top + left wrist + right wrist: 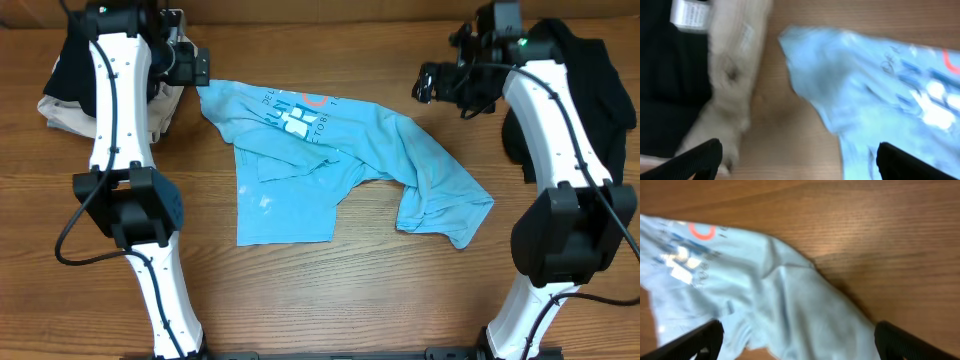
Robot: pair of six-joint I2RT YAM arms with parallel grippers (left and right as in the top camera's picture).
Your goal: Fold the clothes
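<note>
Both pincers stand released, their black fingers spread wide with nothing between them. The left pincer [797, 150] hangs over bare wood, and the crumpled light blue short-sleeved cotton T-shirt with white, dark blue and pink lettering [880, 90] begins just ahead of it and runs off toward its right finger. From overhead the left pincer [200, 68] sits right at the shirt's near corner, though whether it touches the cloth cannot be told. Toward this pincer's left finger lies a rumpled beige cloth [735, 65]. Beyond that lies a soft black garment [670, 85] with a small white label [690, 12] at its top edge. The two are heaped together, and most of the heap is hidden under the left arm in the overhead view. The right pincer [798, 327] hovers above the far shoulder of the same T-shirt [765, 295]. The blue fabric spreads from beyond its left finger across the gap beneath it, and plain brown wooden tabletop [890, 240] shows ahead and toward its right finger. Seen from above, the right pincer [425, 82] stands clear of the shirt [330, 150], which lies flat but wrinkled between the two pincers, one sleeve bunched on the right pincer's side. Behind the right pincer, past its arm, a second loose black garment [585, 90] is piled at the table's [330, 290] edge, well apart from the blue shirt.
</note>
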